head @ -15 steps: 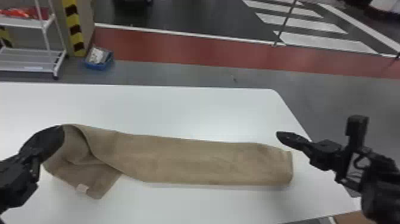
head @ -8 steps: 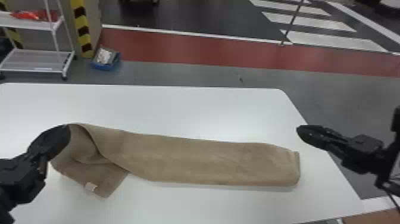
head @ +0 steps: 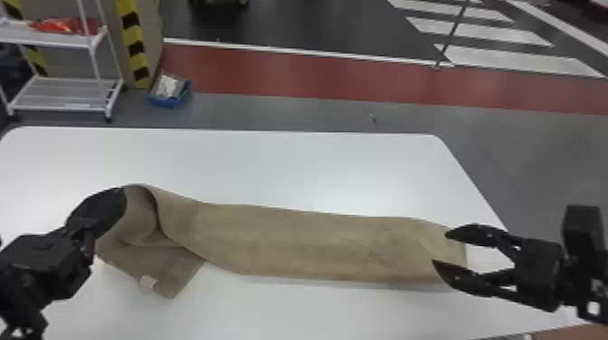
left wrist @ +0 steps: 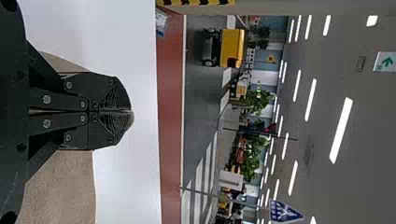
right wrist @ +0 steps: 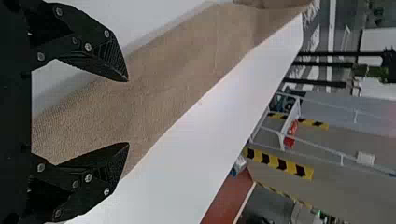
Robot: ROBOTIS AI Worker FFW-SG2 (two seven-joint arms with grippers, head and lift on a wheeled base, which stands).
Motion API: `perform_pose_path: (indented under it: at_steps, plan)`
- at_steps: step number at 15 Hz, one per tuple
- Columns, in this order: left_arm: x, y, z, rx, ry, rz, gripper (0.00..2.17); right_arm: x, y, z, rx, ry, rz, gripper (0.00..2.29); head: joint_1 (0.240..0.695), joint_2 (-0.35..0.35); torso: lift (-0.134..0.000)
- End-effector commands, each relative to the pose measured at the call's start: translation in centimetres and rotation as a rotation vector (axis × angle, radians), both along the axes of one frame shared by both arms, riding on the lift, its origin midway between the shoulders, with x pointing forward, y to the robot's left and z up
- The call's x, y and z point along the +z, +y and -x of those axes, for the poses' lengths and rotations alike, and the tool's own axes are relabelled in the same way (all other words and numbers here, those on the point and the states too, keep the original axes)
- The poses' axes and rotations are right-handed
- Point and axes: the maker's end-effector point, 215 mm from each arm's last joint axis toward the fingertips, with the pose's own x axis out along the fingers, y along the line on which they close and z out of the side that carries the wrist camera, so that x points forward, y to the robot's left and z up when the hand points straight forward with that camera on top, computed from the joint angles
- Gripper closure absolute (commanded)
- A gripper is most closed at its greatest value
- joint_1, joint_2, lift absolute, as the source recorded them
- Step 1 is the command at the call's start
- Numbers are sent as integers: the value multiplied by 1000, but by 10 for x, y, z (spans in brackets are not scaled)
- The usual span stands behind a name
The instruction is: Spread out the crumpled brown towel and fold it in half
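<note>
Lying in a long band from left to right across the white surface [head: 316, 167], the brown towel [head: 316, 244] is partly spread, its left end turned over in a loose curl. At that end one flap comes down toward the robot, with a pale label [head: 148, 282] near its edge. The left gripper [head: 122, 194] is above the raised fold; its fingers are pressed together and, as far as I can judge, hold nothing.

The right gripper [head: 439, 247] is parted wide over the right end and grasps nothing. From it the towel's long axis runs away to the robot's left, straight toward the left gripper. The right arm is clearly nearer the flat end, and the fingers reach in over that short edge. How far they are above the cloth I can't tell.

The next move probably calls for lowering the right gripper and closing it on that end, so it can pull the band open. Closing too high might miss the cloth.

Past the surface, a blue bin [head: 172, 101] sits on the floor beside a white wheeled rack [head: 63, 94].
</note>
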Motion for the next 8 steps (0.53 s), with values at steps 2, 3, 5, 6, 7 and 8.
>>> perform_pose_path:
  at_steps: [2, 3, 5, 6, 7, 8]
  plan:
    - [-3, -4, -3, -6, 12, -11, 2064, -47, 9, 13, 97, 91, 182, 468, 695, -178, -120]
    - [-6, -6, -3, -10, 24, -17, 2064, -61, 10, 17, 126, 127, 237, 468, 695, -175, -120]
    - [-6, -9, -5, -12, 27, -16, 2064, -66, 10, 12, 141, 137, 277, 471, 695, -176, -120]
    - [-7, -11, -5, -15, 28, -22, 2064, -67, 7, 8, 137, 136, 290, 525, 695, -179, -120]
    - [-9, -13, -4, -17, 31, -28, 2064, -72, 7, 4, 141, 145, 316, 589, 695, -181, -120]
    - [-10, -14, -3, -19, 33, -27, 2064, -76, 10, 1, 150, 145, 330, 589, 695, -184, -120]
